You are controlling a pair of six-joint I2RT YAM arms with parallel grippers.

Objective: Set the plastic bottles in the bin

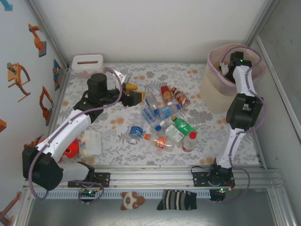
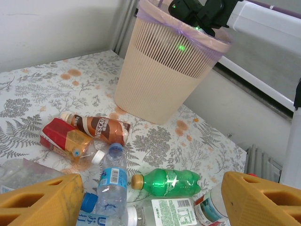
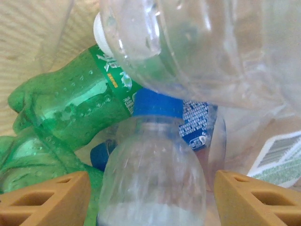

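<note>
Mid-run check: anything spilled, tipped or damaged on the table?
No spill shows. The bin stands upright. The plastic bottles lie on their sides mid-table, as loose litter would; the red-labelled bottle looks intact.

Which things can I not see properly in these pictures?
- Top view: the inside of the bin, hidden by the right arm.
- Right wrist view: the base of the blue-capped clear bottle, cut off below; whether the right gripper grips it is unclear.
- Left wrist view: white-labelled bottle, cut off by the lower edge.
</note>
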